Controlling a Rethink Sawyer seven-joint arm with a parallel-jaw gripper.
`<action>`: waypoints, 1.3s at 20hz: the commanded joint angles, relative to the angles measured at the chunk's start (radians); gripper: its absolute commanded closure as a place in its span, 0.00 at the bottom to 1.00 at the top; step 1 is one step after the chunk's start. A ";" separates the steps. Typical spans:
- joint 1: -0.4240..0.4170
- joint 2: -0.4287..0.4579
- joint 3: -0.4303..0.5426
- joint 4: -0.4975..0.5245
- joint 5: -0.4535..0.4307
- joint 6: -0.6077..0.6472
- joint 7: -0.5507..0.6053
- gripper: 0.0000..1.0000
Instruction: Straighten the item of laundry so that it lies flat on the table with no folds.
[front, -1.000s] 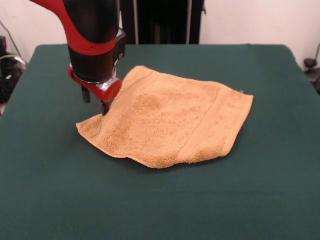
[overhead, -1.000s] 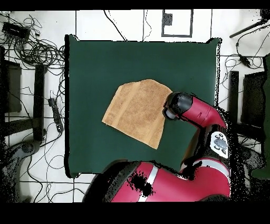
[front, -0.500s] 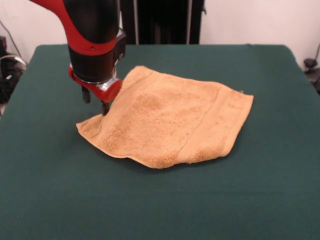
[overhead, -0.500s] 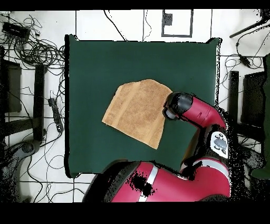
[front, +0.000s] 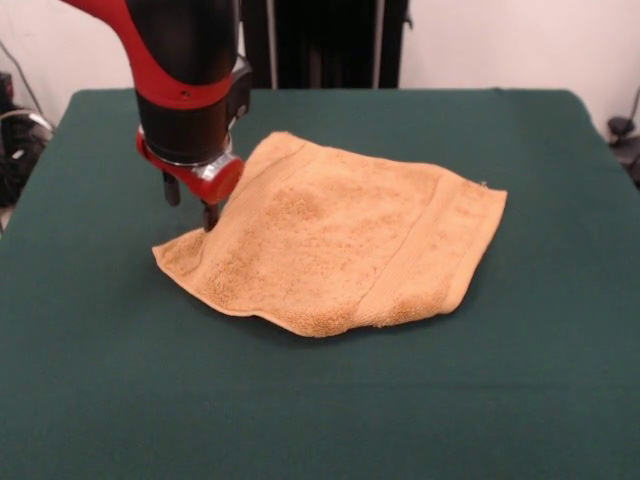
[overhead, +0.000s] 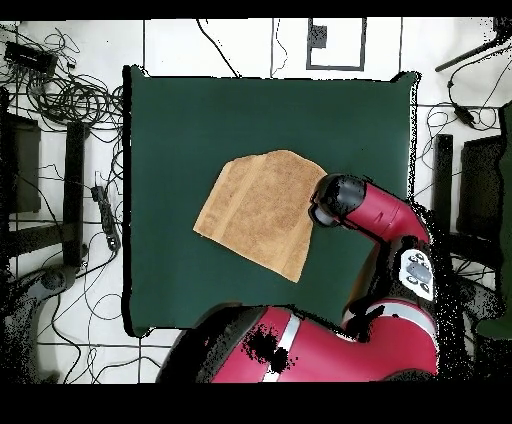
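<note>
The item of laundry is a golden-orange towel lying mid-table, with a woven band near its right end. Its near edge looks doubled over and thick. In the overhead view the item of laundry is an irregular four-sided shape on the green table. My gripper hangs low at the towel's left edge, open. One finger touches the towel's border and the other stands over bare table. From above, the arm's wrist hides the fingers.
The red arm reaches over the table's right side in the overhead view. Cables and dark equipment lie on the floor beyond the table's left edge. Green cloth surrounds the towel on all sides.
</note>
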 joint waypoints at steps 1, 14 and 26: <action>0.026 -0.046 0.083 0.103 0.055 -0.069 0.220 0.00; -0.010 -0.273 0.133 0.345 0.085 -0.194 0.168 0.00; -0.014 -0.240 0.146 0.265 0.143 -0.195 0.218 0.00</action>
